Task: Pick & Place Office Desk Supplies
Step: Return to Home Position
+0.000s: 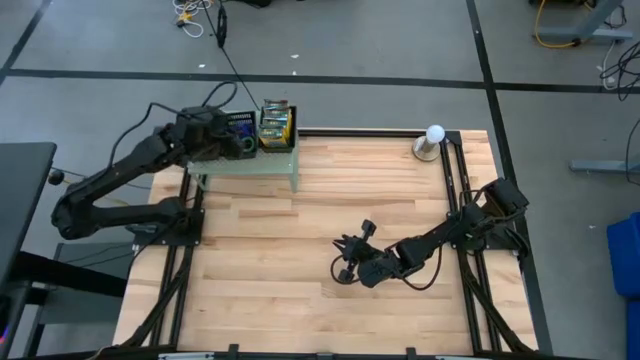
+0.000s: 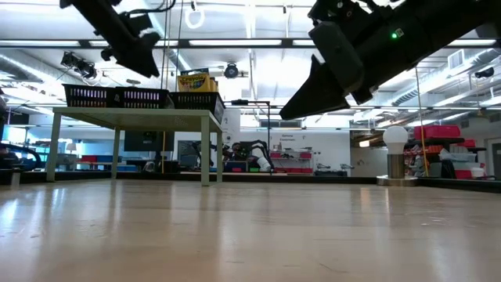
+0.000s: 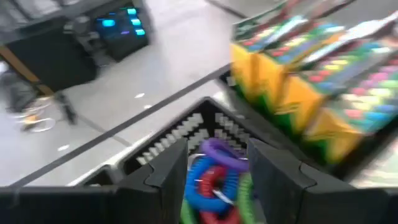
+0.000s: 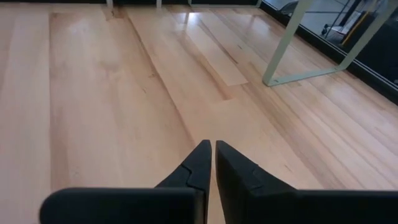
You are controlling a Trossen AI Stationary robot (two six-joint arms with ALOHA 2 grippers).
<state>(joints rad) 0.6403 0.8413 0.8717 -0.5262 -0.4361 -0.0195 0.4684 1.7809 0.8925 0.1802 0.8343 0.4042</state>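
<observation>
left arm (image 1: 110, 185), right arm (image 1: 440, 235): matte black, jointed; green light (image 2: 394, 34) on right; right hand (image 4: 211, 144) fingers (image 4: 193, 171) wedge-shaped.

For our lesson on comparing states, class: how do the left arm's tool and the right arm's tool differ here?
The left tool is open; the right tool is shut. The left tool hangs over a black mesh tray of coloured coils; the right tool over the wooden table. Both hold nothing.

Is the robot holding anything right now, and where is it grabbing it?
Nothing. The left tool is open over the coils in a tray; the right tool is shut, empty, above the table.
</observation>
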